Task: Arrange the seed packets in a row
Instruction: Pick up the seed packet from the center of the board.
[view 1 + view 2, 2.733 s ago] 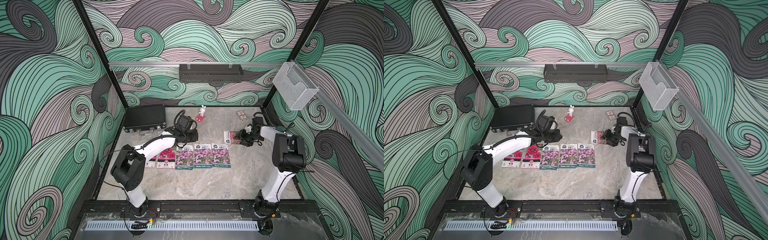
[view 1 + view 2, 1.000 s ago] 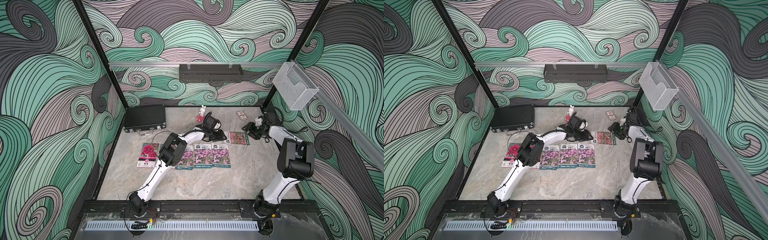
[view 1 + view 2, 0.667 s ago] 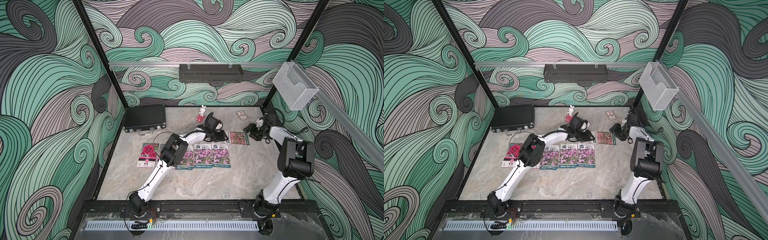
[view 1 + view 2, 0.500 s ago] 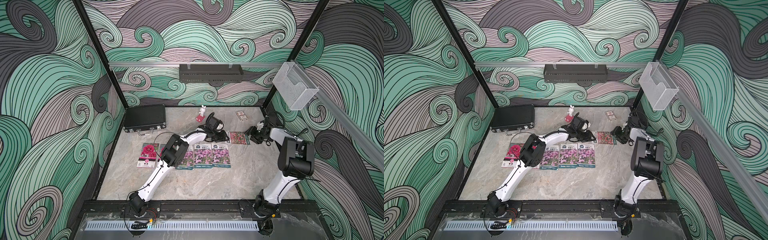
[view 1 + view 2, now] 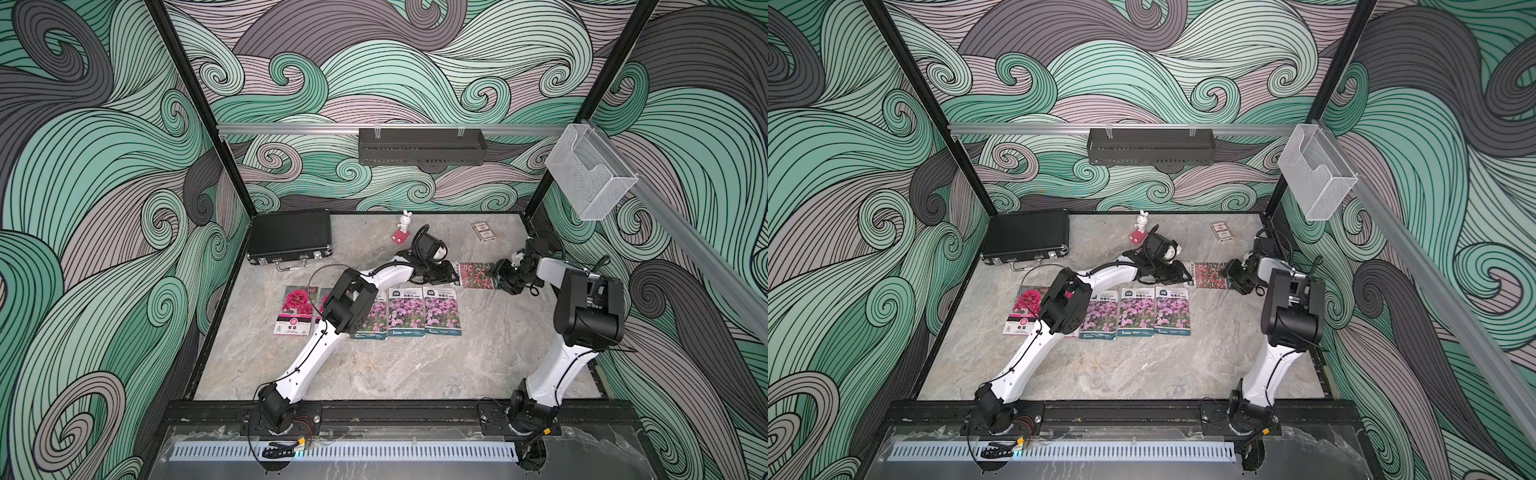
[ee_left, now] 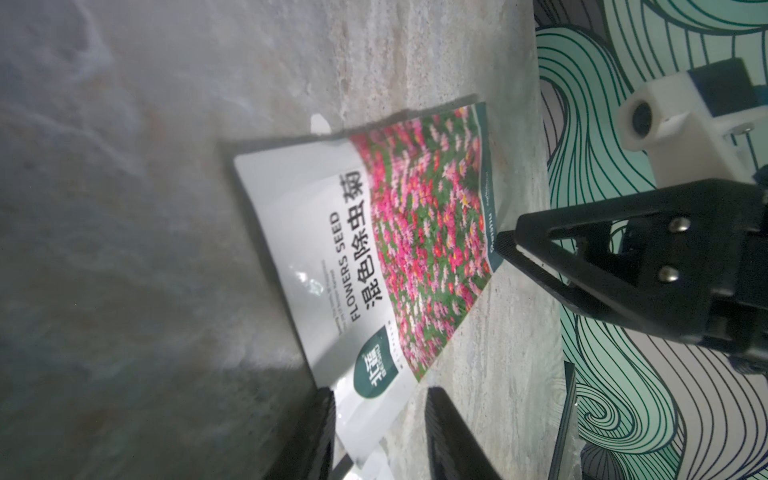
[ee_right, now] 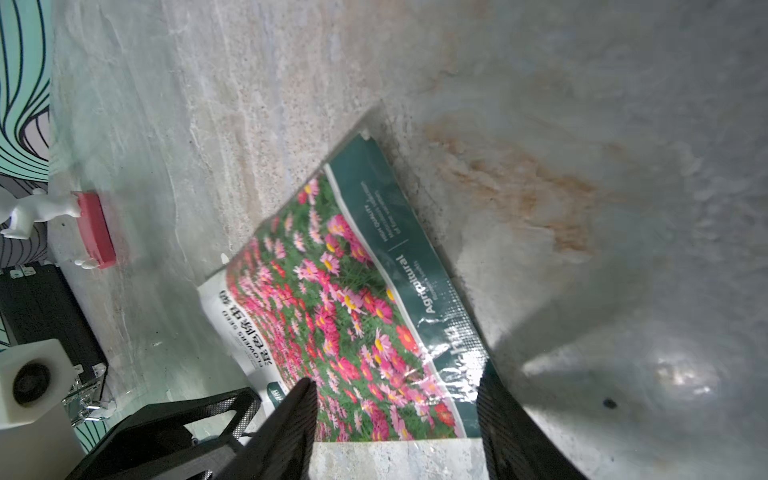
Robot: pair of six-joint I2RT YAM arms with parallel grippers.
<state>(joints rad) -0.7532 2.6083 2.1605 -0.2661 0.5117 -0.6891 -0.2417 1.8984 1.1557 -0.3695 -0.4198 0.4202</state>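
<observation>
The red-pink packet (image 5: pixel 476 274) lies face up and turned sideways on the stone-patterned table (image 5: pixel 415 365). It sits just beyond the far edge of the row, near the row's right end. The left claw (image 5: pixel 452 275) is at its white end. In the left wrist view, that claw's fingers (image 6: pixel 449 432) stand apart with the packet's logo corner (image 6: pixel 374 370) between them, so the claw is open and not pinching. The right claw (image 5: pixel 498 276) is at the opposite, dark green end. In the right wrist view its fingers (image 7: pixel 291 419) also stand well apart, open, with the packet's near edge between them. Nearer the robot, three purple packets (image 5: pixel 406 311) lie upright side by side in the row. To their left lies a magenta packet (image 5: pixel 296 309), and a second one beside it is mostly hidden behind the left arm's elbow. At the back of the table are a black case (image 5: pixel 289 237), a white rabbit figure (image 5: pixel 403 224) on a red base, and a small card box (image 5: pixel 482 231).
</observation>
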